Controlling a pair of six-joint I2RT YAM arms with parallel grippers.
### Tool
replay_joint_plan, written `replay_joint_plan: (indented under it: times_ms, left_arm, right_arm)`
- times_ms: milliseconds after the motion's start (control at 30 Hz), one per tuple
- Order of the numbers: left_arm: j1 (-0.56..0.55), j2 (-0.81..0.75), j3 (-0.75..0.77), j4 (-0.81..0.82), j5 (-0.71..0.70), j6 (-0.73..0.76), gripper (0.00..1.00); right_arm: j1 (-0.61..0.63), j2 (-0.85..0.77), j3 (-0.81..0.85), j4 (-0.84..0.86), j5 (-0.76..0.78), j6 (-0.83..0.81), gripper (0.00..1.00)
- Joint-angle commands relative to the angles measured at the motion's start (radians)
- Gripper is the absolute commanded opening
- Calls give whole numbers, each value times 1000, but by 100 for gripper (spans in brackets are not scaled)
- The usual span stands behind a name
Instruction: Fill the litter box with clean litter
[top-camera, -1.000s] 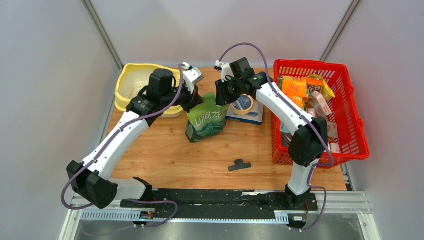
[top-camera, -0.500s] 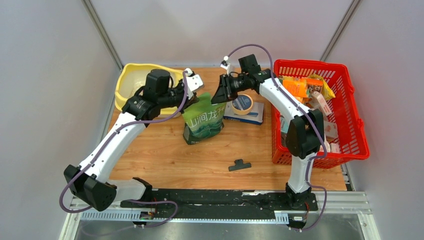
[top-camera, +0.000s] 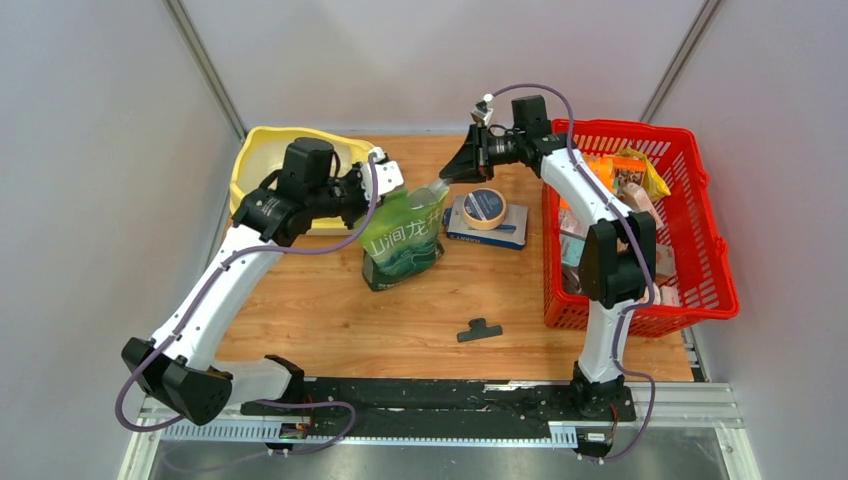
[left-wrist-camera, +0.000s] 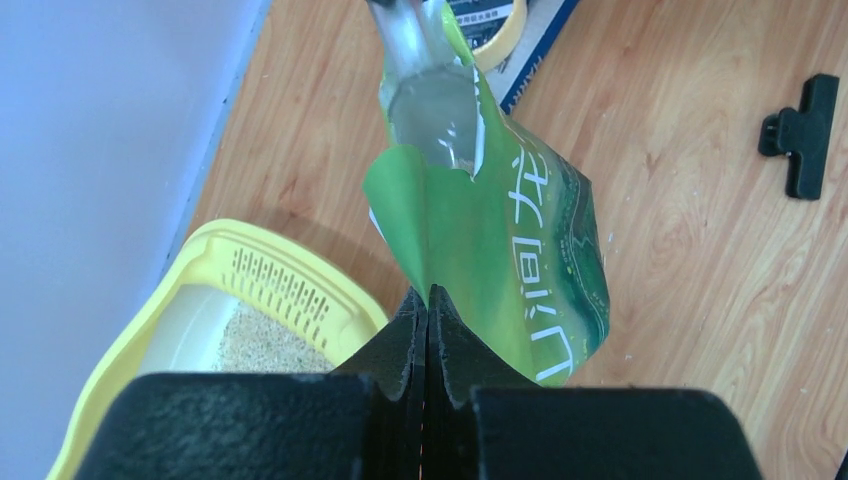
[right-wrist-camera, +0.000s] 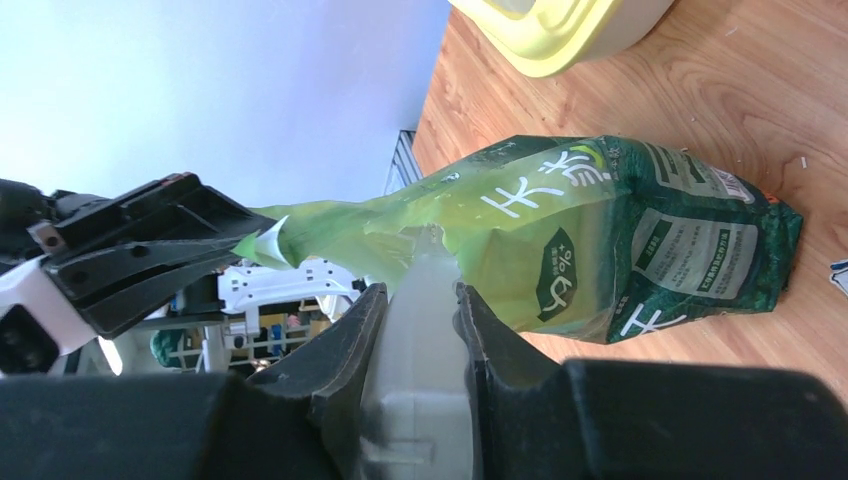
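Glossy green pouch (top-camera: 405, 235), matt wood-grain table (top-camera: 330, 310)

The green pouch (top-camera: 405, 235) carries large white Chinese characters down its front, reading 山涧龙 and then a fourth that cannot be made out; the left wrist view shows the same characters sideways. A small round badge (right-wrist-camera: 560, 268) on the pouch shows a percentage. The pale panel (right-wrist-camera: 690, 255) of fine print and the barcode (right-wrist-camera: 735, 185) are too small to read, as are the white lettering on the blue box (top-camera: 487, 232) and the print on the orange cartons (top-camera: 627, 165).
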Motion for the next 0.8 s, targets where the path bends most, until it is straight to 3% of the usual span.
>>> replay_joint_plan:
  times_ms: [0,767]
  left_arm:
    - [17,-98,91,-25,-14,81,0]
    - [45,-262,-15,-167,-100,196,0]
  right_arm:
    - [-41,-12,59,86,-64,108,0]
    - [-91,66,2,322,-169,350,0]
